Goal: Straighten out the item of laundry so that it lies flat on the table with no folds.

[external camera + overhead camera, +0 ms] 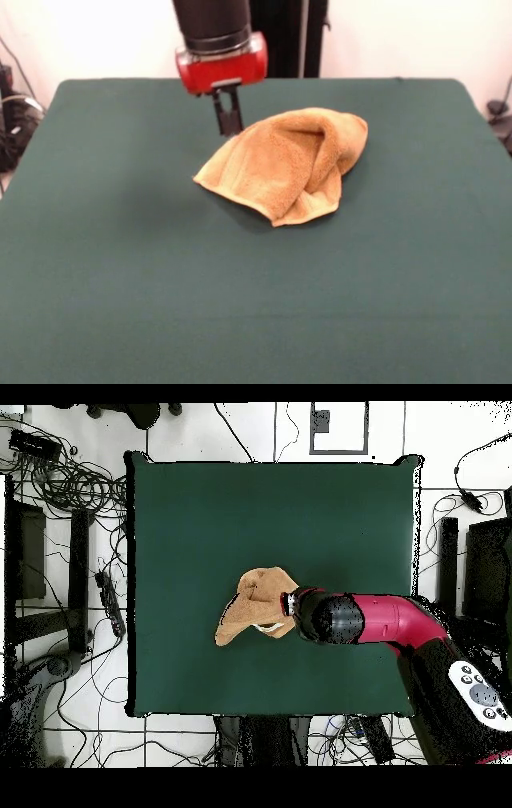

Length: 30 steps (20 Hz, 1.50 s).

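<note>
The item of laundry [288,164], an orange-tan terry towel, lies bunched on the green table [120,264] with a raised fold along its right side and a doubled lower corner. In the overhead view the towel [252,612] sits a little below the table's [200,514] middle. My gripper [230,128] comes down at the towel's far left edge, its two black fingers close together and shut beside that edge. From above, the gripper [290,602] sits at the towel's right edge, mostly covered by the red arm.
Bare green cloth surrounds the towel on every side. The red and black arm [370,620] reaches in from the table's lower right. Cables and dark equipment [60,534] lie on the floor beyond the table's edges.
</note>
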{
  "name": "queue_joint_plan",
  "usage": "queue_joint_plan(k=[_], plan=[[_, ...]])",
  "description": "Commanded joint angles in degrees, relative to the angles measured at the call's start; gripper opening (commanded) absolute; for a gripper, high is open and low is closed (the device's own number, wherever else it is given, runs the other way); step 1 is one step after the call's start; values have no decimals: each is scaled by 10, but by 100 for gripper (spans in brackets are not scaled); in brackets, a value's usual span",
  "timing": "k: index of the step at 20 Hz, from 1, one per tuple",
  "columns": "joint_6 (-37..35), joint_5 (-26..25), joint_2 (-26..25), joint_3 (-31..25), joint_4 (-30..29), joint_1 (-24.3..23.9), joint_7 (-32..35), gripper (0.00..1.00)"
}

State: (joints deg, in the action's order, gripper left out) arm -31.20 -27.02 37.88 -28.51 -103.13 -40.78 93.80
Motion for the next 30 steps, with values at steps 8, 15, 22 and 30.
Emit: queue_joint_plan(k=[8, 15, 22, 30], plan=[[-67, -65, -87, -81, 119, -6, -168, 0], [-116, -86, -92, -80, 137, -7, -194, 0], [-192, -104, -102, -70, 167, 12, -208, 100], [-243, -128, -116, -62, 200, 28, -202, 100]])
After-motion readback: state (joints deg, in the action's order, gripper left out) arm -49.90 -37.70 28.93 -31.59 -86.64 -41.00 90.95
